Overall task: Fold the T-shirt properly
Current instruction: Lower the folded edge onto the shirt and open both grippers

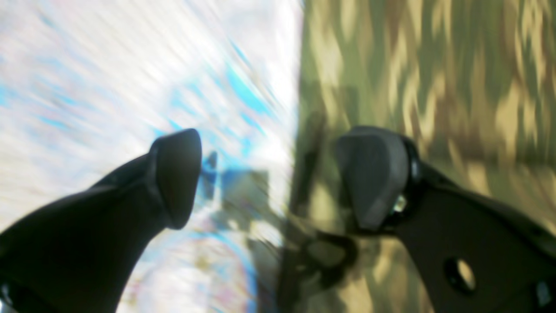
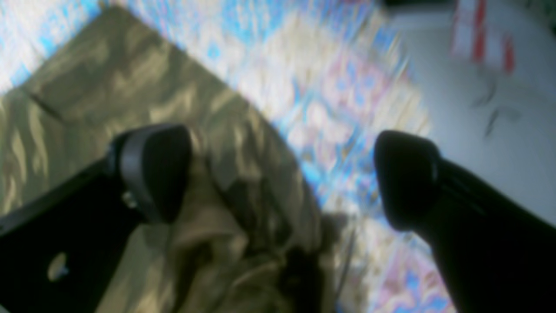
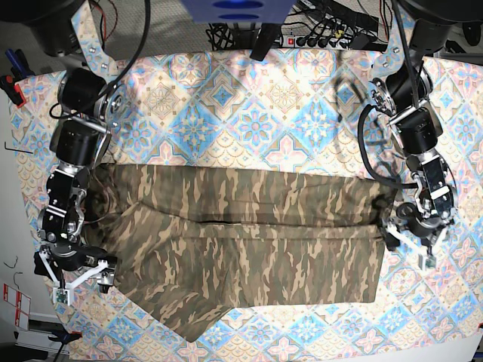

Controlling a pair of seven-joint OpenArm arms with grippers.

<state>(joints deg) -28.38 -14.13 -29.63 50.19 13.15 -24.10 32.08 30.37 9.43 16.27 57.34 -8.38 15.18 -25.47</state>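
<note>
The shirt [image 3: 249,249] lies folded across the middle of the frame, a loose corner trailing lower left. Both grippers, left [image 3: 416,235] and right [image 3: 75,275], are spread, holding nothing. That bunched corner could skew the next fold.

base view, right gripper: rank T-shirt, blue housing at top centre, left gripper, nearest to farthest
From the right gripper, at the lower left of the base view:
1. T-shirt: its left edge lies right beside the gripper.
2. Blue housing: top centre, beyond the tablecloth.
3. Left gripper: far side, at the shirt's right edge.
</note>
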